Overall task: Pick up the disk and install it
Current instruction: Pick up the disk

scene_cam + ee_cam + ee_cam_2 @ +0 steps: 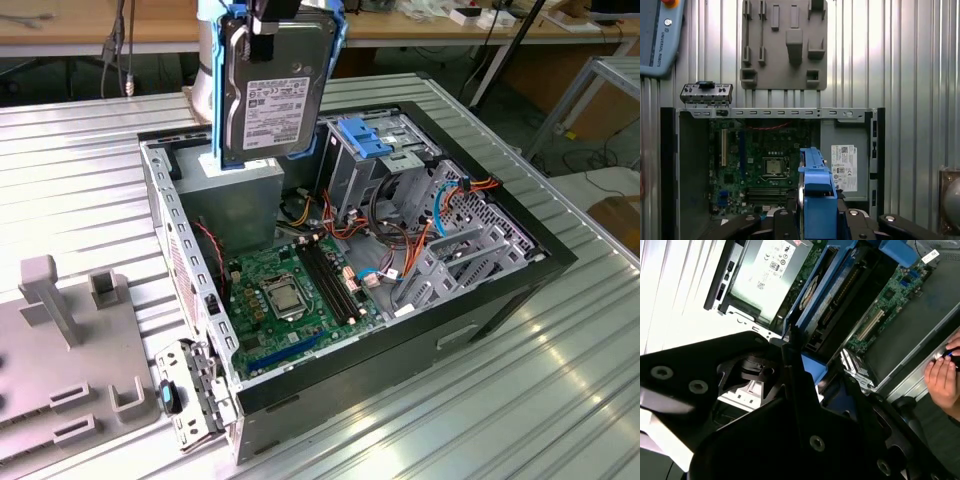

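The pincer (268,25) is closed on the disk (275,95) and holds it by its top end. The disk hangs straight down from the pincer, up over the open computer case (545,250). Its long side runs up and down. Its face with the white label looks toward the exterior view's camera. Blue rails (335,60) run down its long edges.

The disk is over the back corner of the case, above the grey power supply (240,200), and seems not to touch it. The metal drive cage (375,165) with the blue clip sits near the disk, toward the exterior view's right and lower down.

In the first wrist view the disk shows edge-on, a thin blue strip between the black fingers (785,222). The green motherboard (765,165) lies well below it. In the second wrist view a person's hand (945,375) is by the edge of the case. The case sits on a ribbed metal surface (80,180).
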Controlling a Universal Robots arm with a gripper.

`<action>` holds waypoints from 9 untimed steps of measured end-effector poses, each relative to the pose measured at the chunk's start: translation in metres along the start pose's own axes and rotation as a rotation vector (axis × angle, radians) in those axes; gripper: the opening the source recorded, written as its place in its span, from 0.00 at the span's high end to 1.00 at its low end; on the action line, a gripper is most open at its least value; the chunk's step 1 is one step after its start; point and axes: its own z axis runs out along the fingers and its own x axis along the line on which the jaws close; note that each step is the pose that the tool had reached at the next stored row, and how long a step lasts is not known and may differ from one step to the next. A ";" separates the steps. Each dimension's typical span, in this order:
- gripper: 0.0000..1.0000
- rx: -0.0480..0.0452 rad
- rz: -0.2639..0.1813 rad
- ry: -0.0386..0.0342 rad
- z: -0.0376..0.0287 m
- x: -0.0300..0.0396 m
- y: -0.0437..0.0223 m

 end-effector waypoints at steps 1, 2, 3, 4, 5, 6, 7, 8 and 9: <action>0.63 0.0000 0.002 -0.0001 0.0004 0.0012 -0.0001; 0.63 0.0001 0.005 -0.0001 0.0008 0.0022 -0.0002; 0.63 -0.0001 0.008 0.0000 0.0014 0.0037 -0.0003; 0.63 0.0000 0.010 -0.0001 0.0020 0.0049 -0.0004; 0.63 -0.0002 0.012 0.0000 0.0028 0.0068 -0.0007; 0.63 -0.0001 0.013 0.0000 0.0039 0.0100 -0.0013; 0.63 -0.0002 0.013 0.0001 0.0043 0.0121 -0.0018; 0.63 -0.0002 0.013 0.0001 0.0047 0.0143 -0.0022; 0.63 -0.0001 0.014 0.0000 0.0052 0.0169 -0.0026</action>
